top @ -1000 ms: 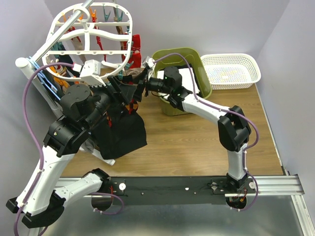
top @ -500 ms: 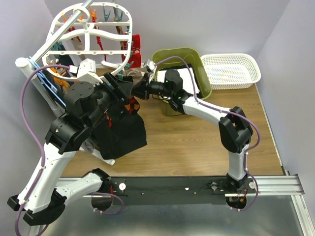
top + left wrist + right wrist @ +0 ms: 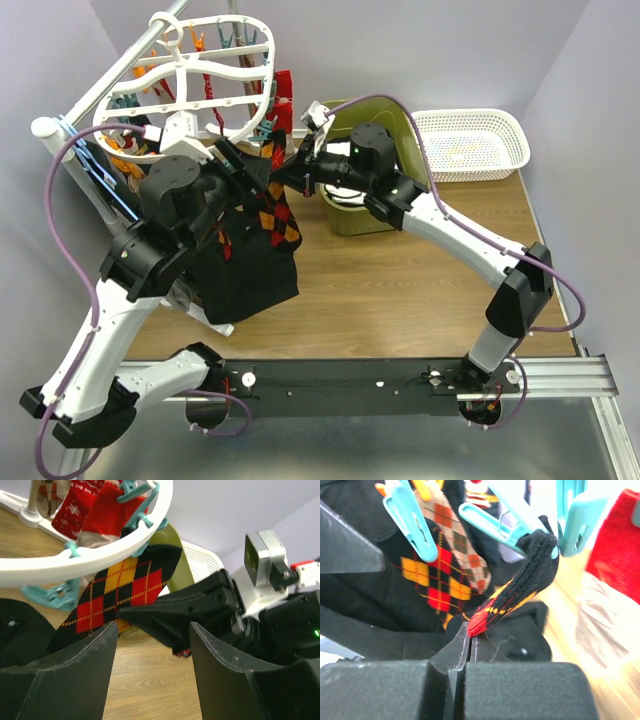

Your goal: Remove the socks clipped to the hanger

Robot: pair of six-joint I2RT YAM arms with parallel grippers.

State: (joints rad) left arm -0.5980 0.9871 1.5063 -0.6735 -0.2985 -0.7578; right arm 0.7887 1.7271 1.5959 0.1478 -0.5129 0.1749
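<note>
The white oval hanger (image 3: 190, 85) hangs at the back left with teal clips and several socks under it. My right gripper (image 3: 470, 635) is shut on the upper edge of a black argyle sock (image 3: 520, 590), which rises to a teal clip (image 3: 505, 527) that still grips its top. From above, this gripper (image 3: 284, 172) sits under the hanger's right rim, beside the argyle sock (image 3: 278, 215). My left gripper (image 3: 152, 630) is open and empty just left of it, its fingers (image 3: 80, 675) below the hanger rim (image 3: 100, 555). Red socks (image 3: 95, 510) hang behind.
A large black garment (image 3: 245, 270) drapes below the hanger. A green bin (image 3: 385, 130) stands right of the grippers, with a white mesh basket (image 3: 470, 140) beyond it. The metal pole (image 3: 110, 80) carries the hanger. More argyle socks (image 3: 432, 577) hang from nearby clips.
My right gripper has closed on the argyle sock's edge and the arm has swung up and right. The hanger has shifted and tilted. The left gripper stayed open.
</note>
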